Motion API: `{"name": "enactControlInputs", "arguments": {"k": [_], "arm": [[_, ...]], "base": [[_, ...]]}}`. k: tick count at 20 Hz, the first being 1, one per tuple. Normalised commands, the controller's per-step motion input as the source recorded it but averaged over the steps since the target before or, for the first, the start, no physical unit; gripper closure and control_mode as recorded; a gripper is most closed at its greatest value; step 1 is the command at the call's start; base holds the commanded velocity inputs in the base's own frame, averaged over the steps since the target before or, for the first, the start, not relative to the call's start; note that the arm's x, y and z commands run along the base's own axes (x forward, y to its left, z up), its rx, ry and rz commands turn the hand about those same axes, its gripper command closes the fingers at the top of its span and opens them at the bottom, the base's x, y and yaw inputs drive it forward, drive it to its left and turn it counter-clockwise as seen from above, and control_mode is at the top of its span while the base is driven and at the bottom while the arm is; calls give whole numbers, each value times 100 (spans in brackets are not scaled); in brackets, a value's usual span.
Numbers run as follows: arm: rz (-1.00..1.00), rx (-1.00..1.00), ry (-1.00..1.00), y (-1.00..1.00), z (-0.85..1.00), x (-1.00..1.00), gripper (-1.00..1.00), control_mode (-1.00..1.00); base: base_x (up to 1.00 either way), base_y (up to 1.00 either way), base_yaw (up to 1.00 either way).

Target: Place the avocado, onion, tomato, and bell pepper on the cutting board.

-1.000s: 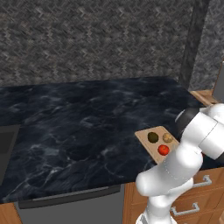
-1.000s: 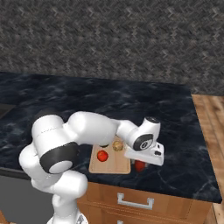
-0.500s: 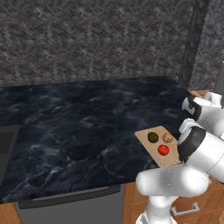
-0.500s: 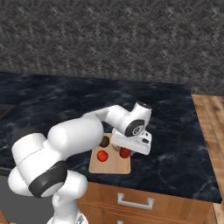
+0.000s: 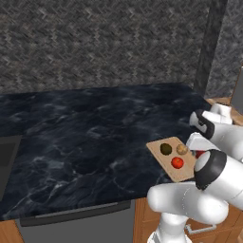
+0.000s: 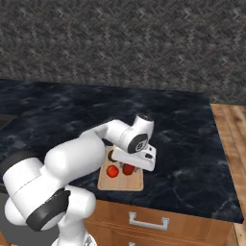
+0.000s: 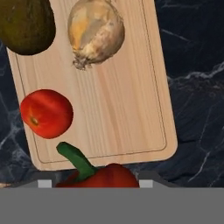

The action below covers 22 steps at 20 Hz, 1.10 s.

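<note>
The light wooden cutting board (image 7: 127, 109) lies on the dark counter. On it sit the dark olive avocado (image 7: 26, 24), the tan onion (image 7: 96, 30) and the shiny red tomato (image 7: 46, 113). My gripper (image 7: 94, 181) is shut on the red bell pepper (image 7: 103, 175), whose green stem points over the board's near edge. From the right base camera the hand hangs over the board (image 6: 137, 182), with the bell pepper (image 6: 128, 168) beside the tomato (image 6: 112, 171). The left base camera shows the avocado (image 5: 165, 148), onion (image 5: 182, 149) and tomato (image 5: 177, 163) on the board (image 5: 161, 154).
Black marble counter (image 5: 95, 133) stretches wide to the left and behind the board. A stone-patterned wall (image 5: 104, 42) backs it. The board lies near the counter's front edge, above wooden drawers (image 6: 149, 221). A dark sink edge (image 5: 7, 156) shows at far left.
The hand has swung from the board's right side to above the board, carrying the bell pepper. The arm's elbow has folded lower. The three vegetables on the board have not moved.
</note>
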Motion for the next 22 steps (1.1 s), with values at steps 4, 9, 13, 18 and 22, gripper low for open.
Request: {"name": "enactControlInputs", "arguments": {"k": [4,9,13,18,22], "arm": [[0,0,0,0,-29,0,100,-100],[0,0,0,11,-21,0,100,-100],[0,0,0,23,-20,7,100,-100],[0,0,0,10,-20,20,100,-100],[0,0,0,0,-17,35,100,-100]], "base": [[0,0,0],[0,0,0],[0,0,0],[0,0,0],[0,0,0]]}}
